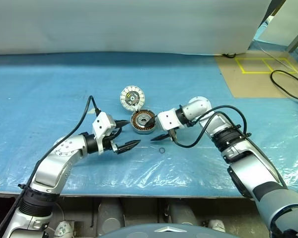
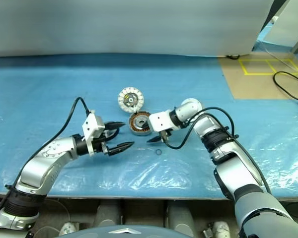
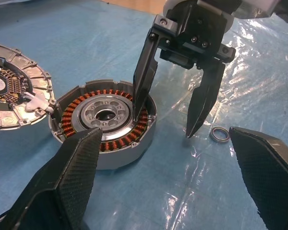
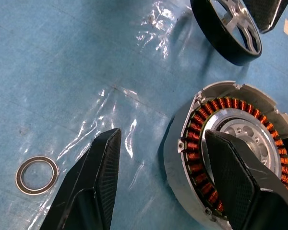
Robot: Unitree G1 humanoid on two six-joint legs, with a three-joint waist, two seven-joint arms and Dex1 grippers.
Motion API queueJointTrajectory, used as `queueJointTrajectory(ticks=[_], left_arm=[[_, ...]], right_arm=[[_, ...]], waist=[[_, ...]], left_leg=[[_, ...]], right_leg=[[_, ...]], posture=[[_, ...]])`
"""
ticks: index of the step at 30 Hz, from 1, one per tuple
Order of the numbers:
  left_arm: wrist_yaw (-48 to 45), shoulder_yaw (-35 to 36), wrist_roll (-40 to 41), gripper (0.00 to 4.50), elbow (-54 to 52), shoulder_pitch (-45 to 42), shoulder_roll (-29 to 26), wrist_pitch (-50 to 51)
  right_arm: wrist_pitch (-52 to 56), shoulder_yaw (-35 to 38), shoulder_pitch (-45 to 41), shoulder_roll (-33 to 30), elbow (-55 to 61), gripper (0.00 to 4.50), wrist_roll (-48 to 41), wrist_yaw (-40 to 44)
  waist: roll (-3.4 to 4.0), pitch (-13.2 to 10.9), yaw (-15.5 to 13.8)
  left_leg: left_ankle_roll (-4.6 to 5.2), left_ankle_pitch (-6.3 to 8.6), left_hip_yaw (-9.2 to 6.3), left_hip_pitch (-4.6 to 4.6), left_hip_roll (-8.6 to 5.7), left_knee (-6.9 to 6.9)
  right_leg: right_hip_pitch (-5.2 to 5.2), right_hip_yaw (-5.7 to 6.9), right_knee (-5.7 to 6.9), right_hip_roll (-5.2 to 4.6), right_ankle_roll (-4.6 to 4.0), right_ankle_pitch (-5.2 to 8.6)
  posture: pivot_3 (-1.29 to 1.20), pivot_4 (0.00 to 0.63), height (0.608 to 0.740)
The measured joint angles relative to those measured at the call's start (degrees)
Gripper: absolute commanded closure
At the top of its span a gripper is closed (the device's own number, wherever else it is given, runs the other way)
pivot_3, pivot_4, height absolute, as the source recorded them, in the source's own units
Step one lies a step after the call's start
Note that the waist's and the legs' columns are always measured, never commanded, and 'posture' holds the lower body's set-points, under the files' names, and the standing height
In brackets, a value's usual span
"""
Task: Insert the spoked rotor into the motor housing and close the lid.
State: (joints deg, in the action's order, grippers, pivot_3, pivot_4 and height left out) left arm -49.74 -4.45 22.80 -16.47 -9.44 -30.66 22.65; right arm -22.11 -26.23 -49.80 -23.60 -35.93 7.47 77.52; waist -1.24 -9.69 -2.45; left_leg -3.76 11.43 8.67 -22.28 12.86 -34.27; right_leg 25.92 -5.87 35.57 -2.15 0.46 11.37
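Wide apart and clamping the spoked rotor, the left gripper hovers just short of the motor housing. The spoked rotor stands on edge right by one left finger, held between the two. It looks light, stiff and slick-rimmed, so I'd hold it across the rim or at a spoke.

The right gripper stands parted, straddling the housing wall and gripping nothing. The left wrist view shows one finger inside by the fragile copper windings, the other outside beside a small bearing ring. The right wrist view alone reveals the rotor's silver spokes. The lid lies beyond on the bench.
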Motion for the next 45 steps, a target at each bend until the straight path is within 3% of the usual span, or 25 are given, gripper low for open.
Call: queueJointTrajectory(ticks=[13, 23, 45], left_arm=[[0.07, -0.64, -0.53, 0.01, 0.1, -0.04, 1.43, -0.16], [0.06, -1.09, -0.65, 0.01, 0.56, -0.52, 2.34, -0.24], [0.92, -1.75, -1.48, 0.01, 1.21, -0.21, 3.44, -0.45]], right_arm=[[-0.89, -1.08, -2.56, 0.97, -1.52, 1.57, 3.67, -0.97], [0.84, -3.0, -13.42, 0.93, -1.99, 1.57, 4.44, 8.01], [-3.44, -8.38, -12.22, 1.89, -3.46, 1.57, 8.73, 7.88]], waist=[[0.0, 0.0, 0.07], [0.0, 0.0, 0.1], [0.01, 0.0, 0.04]], left_leg=[[0.01, 0.0, 0.0, 0.01, 0.01, 0.0], [0.03, 0.0, 0.0, -0.08, 0.11, 0.0], [0.01, -0.02, 0.02, -0.28, 0.51, -0.04]], right_leg=[[0.0, 0.06, 0.08, -0.05, -0.01, 0.01], [0.04, 0.39, 0.08, -0.11, -0.17, 0.1], [0.05, 1.14, 0.17, -0.16, -0.45, 0.27]], posture=[[0.0, 0.15, 0.74], [0.0, 0.15, 0.74], [0.0, 0.15, 0.74]])
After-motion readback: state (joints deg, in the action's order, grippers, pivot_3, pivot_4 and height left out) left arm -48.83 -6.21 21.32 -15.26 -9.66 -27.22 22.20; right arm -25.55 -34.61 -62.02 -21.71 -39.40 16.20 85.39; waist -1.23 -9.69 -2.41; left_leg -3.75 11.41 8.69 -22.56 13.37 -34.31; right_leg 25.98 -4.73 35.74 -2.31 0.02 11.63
